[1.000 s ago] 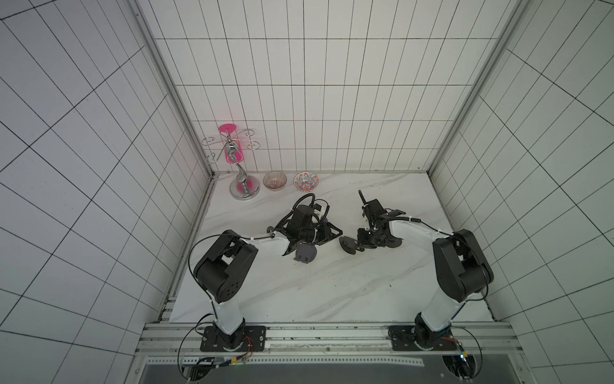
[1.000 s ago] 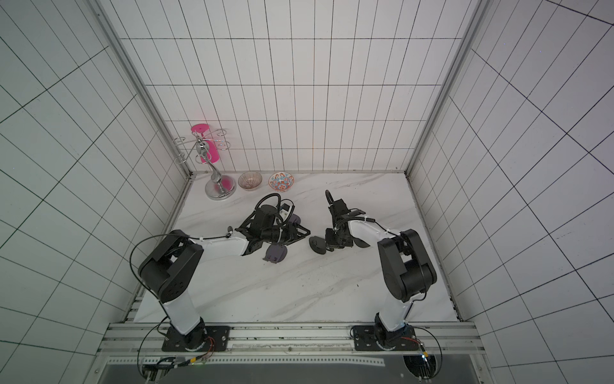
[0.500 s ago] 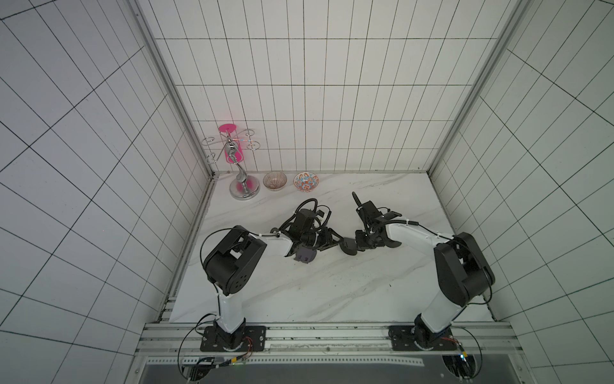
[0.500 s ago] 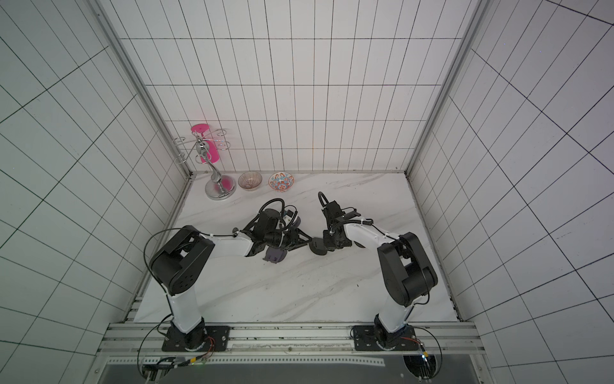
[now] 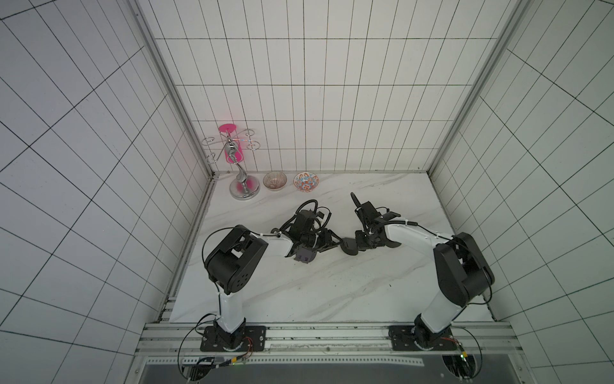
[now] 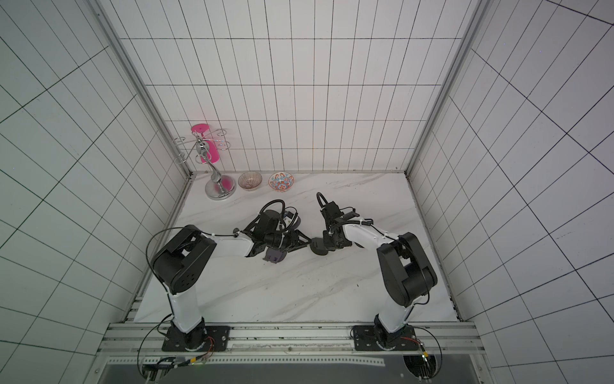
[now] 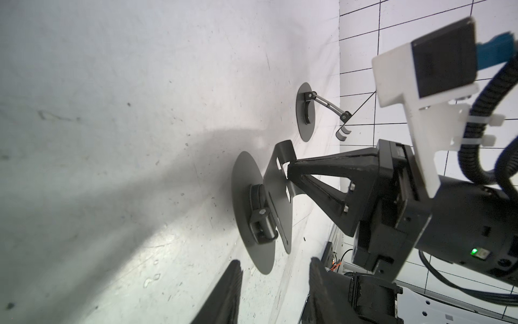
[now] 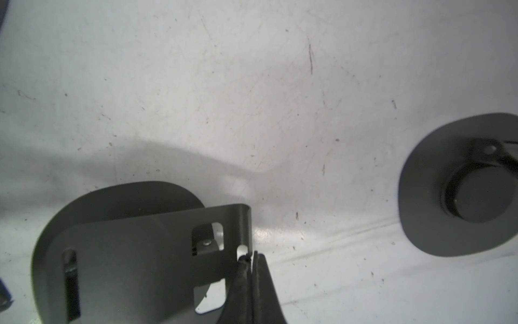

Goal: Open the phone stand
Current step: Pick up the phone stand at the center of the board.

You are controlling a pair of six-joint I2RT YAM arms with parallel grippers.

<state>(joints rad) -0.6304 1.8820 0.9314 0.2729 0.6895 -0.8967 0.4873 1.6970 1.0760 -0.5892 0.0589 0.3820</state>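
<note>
The phone stand (image 5: pixel 349 248) (image 6: pixel 317 248) is dark grey metal: a round base disc (image 7: pixel 244 182) lying on the marble table, with a slotted plate (image 7: pixel 276 202) hinged to it and lifted a little off the disc. My right gripper (image 8: pixel 251 256) (image 5: pixel 357 244) is shut on the plate's bent lip (image 8: pixel 241 218), its black fingers (image 7: pixel 314 171) reaching in from the side. My left gripper (image 7: pixel 273 280) (image 5: pixel 335 244) is open, with nothing between its fingertips. They sit just short of the base disc's rim, facing the right gripper.
Another grey stand (image 7: pixel 305 112) (image 8: pixel 459 193) sits further along the table, its thin arm raised. At the back left are a silver rack with a pink cylinder (image 5: pixel 241 166) and two small bowls (image 5: pixel 274 180) (image 5: pixel 306 182). Tiled walls enclose the table on three sides.
My left gripper has lowered toward the table until its tips are close to the stand. The right gripper keeps its hold and the stand has barely shifted.
</note>
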